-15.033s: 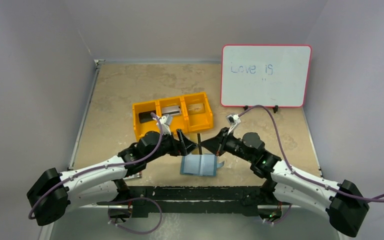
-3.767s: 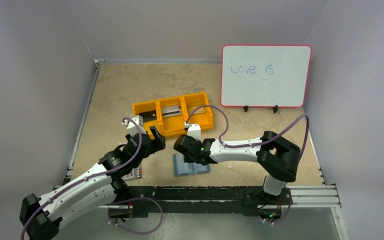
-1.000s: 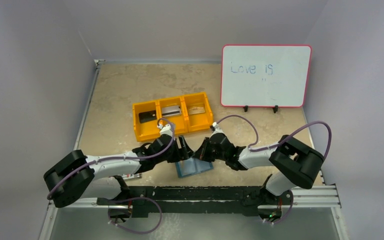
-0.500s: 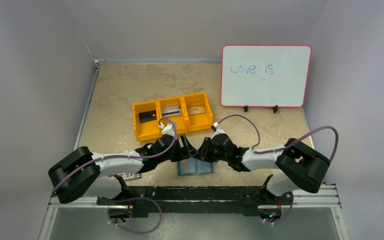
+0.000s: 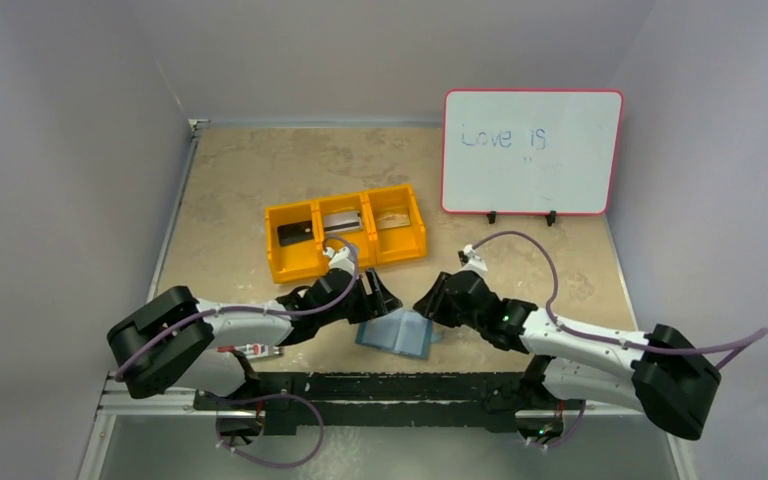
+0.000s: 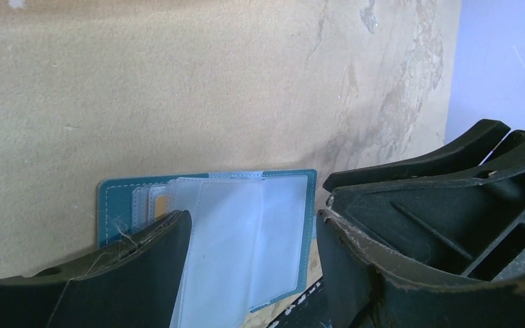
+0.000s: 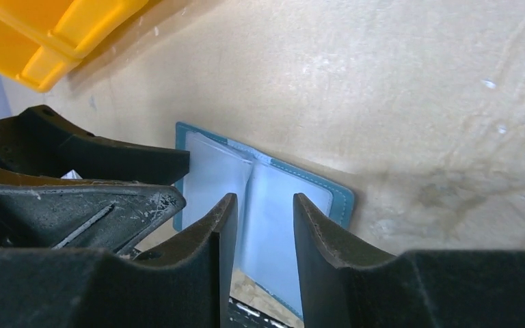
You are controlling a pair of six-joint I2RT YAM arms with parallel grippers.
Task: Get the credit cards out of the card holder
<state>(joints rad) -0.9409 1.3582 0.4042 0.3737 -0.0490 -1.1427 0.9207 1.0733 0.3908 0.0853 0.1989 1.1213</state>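
Lying open and flat on the tan stone-patterned table (image 5: 250,170), close to its near edge and about midway along it, the small teal-blue booklet-style card holder (image 5: 397,331) shows a pale blue-grey inside with clear pocket sleeves. The left claw (image 5: 378,292) hangs over the holder's left page with its fingers spread wide and nothing between them. The right claw (image 5: 430,299) hangs over the holder's right page, its fingers parted by a narrow gap and also gripping nothing.

Three thin flat credit cards (image 5: 341,221), one black, one silver-grey and one tan, lie one to a compartment in the orange plastic bin (image 5: 299,263) just beyond the holder. In the left wrist view, card edges with a tan patch (image 6: 158,202) peek from the left pockets, so the job looks unfinished.

The holder is probably light and floppy. The sleeves bend and the whole booklet would likely slide or lift if a card were pulled without pinning it. The cards look stiff, smooth and slippery, and very thin. The best hold is a pinch across the exposed strip of card at the pocket mouth, while the other claw presses the cover near the spine. Too shallow a pinch could slip off.
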